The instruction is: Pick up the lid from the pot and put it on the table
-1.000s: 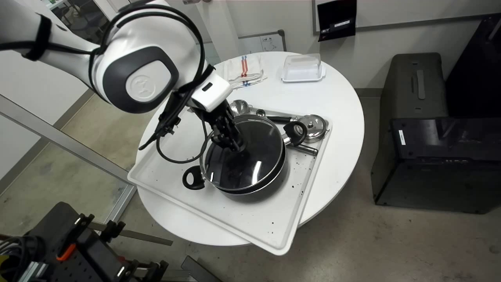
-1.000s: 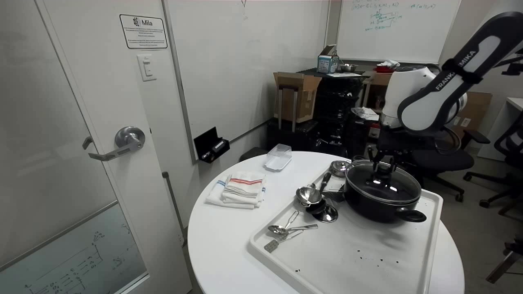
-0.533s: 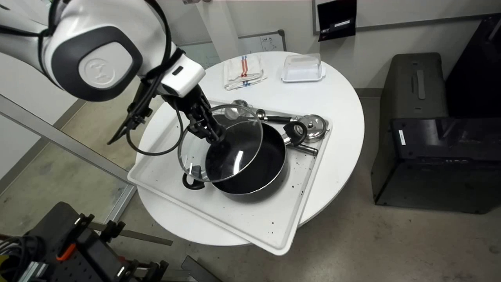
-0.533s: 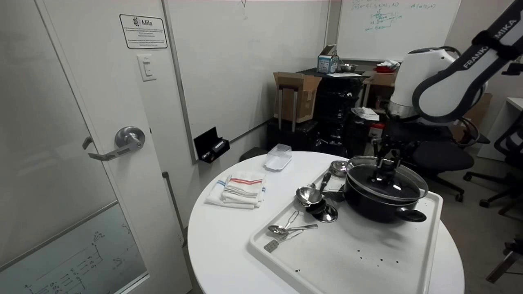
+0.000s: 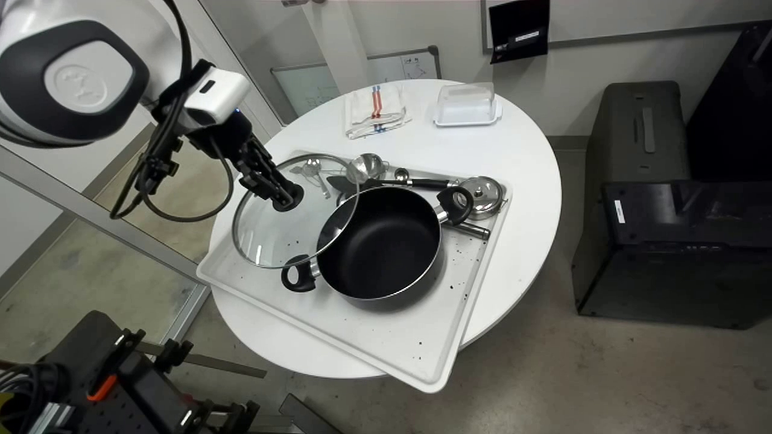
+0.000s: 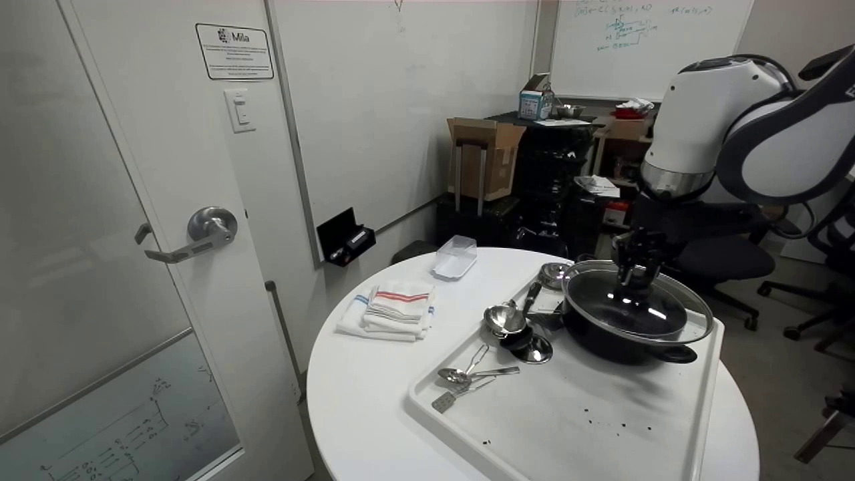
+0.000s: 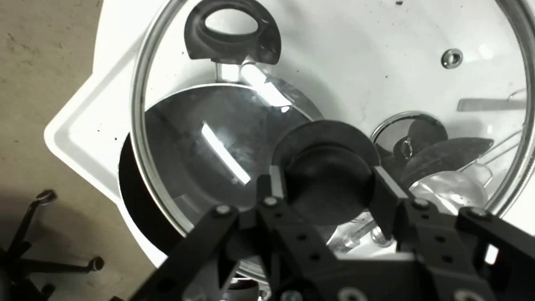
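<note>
Lid (image 5: 295, 226) shifted farther off pot (image 5: 383, 241) since earlier frame, more of pot's dark inside bared
Tool (image 7: 332, 182) clamped on lid's centre knob (image 7: 328, 182); lid raised, in wrist view partly across pot, partly across tray (image 5: 434, 325), not yet on desk (image 5: 512, 144)
Likely stiff, slick glass, breakable, moderately light; knob looks best hold, bare glass poor one
Hard to make out: where pads (image 7: 278, 182) meet knob, lid's height above pot handle (image 5: 306, 283); arm (image 5: 66, 120) cut off at frame edge

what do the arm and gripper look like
The arm is white and rounded, with dark grey trim around a white cap bearing a faint logo. Black cables run along it. The gripper is mostly black, with silvery screw heads and pale strips at its fingertips.
</note>
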